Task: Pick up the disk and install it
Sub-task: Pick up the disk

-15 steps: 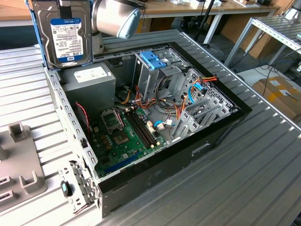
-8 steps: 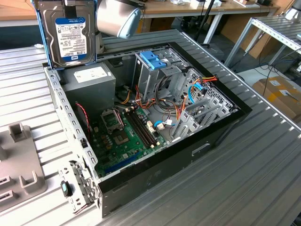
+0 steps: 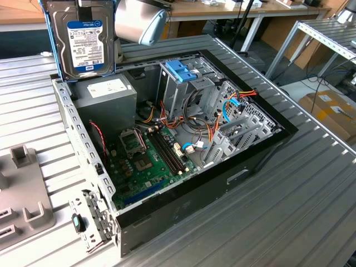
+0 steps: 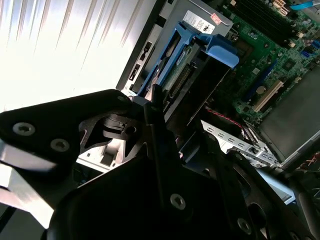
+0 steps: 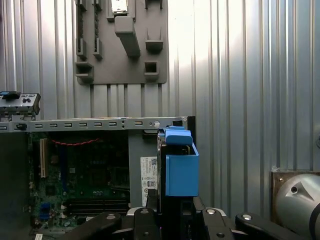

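Observation:
The disk [image 3: 83,41] hangs upright above the far left corner of the open computer case [image 3: 245,161], over the power supply. Its white-and-blue label faces the exterior view, and a light-blue carrier rail frames it. My gripper [image 3: 83,3] holds it by the top edge and is shut on it. In the first wrist view the disk [image 5: 179,165] is seen edge-on between the black fingers of the gripper [image 5: 172,212]. In the second wrist view the blue-railed disk [image 4: 192,60] extends away from the gripper [image 4: 162,125] toward the case.
The case holds a grey power supply [image 3: 108,92], a green motherboard [image 3: 147,156] and a tall metal drive cage with a blue latch [image 3: 181,69]. A grey fixture plate [image 3: 22,194] lies on the ribbed table at the exterior view's left. A cardboard box [image 3: 331,111] sits beyond the table's right edge.

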Available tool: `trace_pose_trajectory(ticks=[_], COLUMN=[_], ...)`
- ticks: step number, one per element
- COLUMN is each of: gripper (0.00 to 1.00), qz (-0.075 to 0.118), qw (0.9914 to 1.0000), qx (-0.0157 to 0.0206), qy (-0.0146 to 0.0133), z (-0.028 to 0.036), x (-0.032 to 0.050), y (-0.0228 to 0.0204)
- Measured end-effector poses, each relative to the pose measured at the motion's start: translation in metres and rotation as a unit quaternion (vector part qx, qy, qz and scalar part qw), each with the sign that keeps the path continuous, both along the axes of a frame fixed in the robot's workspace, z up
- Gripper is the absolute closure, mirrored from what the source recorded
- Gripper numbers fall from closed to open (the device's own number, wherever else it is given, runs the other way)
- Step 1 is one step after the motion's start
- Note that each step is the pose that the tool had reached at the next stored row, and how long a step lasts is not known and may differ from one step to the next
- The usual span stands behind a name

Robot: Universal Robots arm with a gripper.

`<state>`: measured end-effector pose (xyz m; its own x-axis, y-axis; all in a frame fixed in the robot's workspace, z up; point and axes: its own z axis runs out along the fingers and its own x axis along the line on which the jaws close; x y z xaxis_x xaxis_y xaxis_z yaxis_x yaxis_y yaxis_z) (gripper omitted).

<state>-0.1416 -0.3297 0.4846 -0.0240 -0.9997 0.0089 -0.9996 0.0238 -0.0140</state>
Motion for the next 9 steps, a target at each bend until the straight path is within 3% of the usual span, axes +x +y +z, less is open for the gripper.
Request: trace_pose_trajectory(ticks=[9], gripper=[0.65], qz=[0.000], qw=[1.00000], qx=[0.0000], qy=[0.0001], z=[0.0000], x=[0.0010], y=[0.0000])
